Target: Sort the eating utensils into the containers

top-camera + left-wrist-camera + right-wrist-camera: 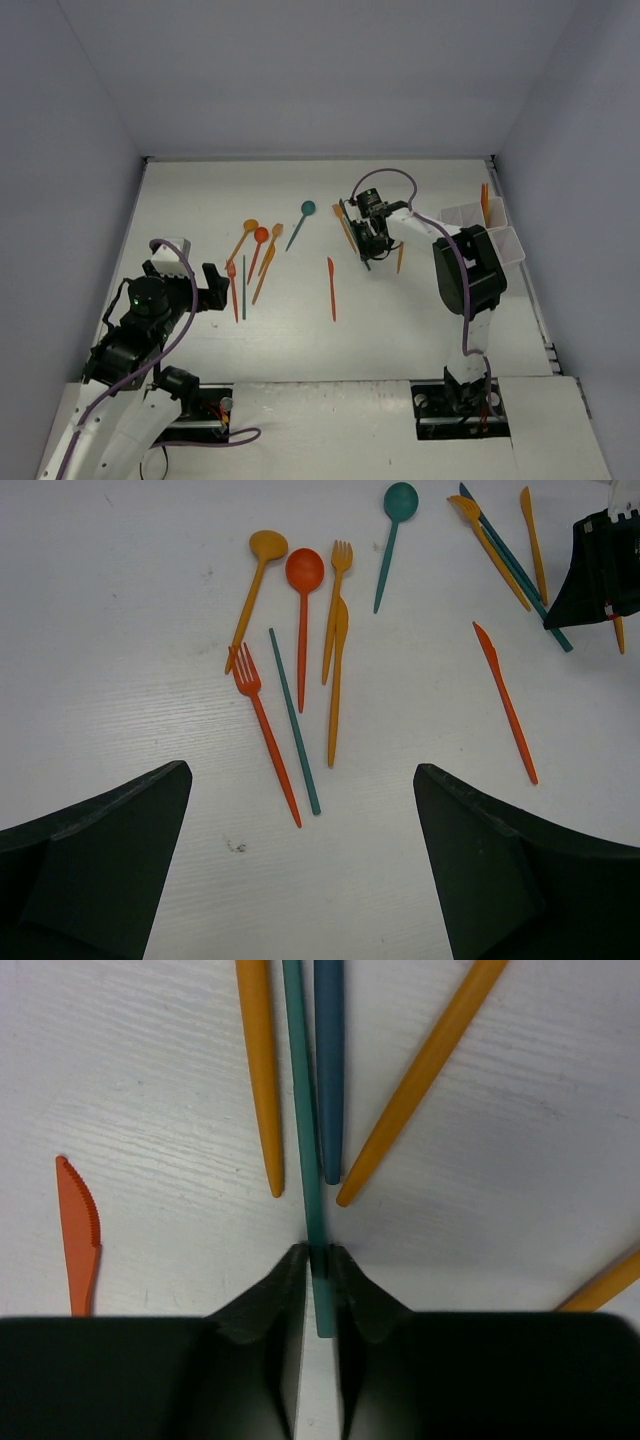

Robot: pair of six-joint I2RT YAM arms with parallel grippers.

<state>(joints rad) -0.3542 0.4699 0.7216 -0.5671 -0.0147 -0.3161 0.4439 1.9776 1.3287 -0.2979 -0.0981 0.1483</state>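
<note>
The right claw (318,1260) is pinched narrow on the end of a thin teal plastic utensil handle (303,1110) on the white table (150,1080), left of the white plastic compartment organizer (462,212) at the far right. The left claw (302,780) hangs wide and empty over orange and teal spoons and forks (303,590). With so little handle caught it may swivel or slip when lifted, and the dark blue handle (328,1060) just beside it could drag along; the teal piece's head is cut off, so its kind is unclear.
</note>
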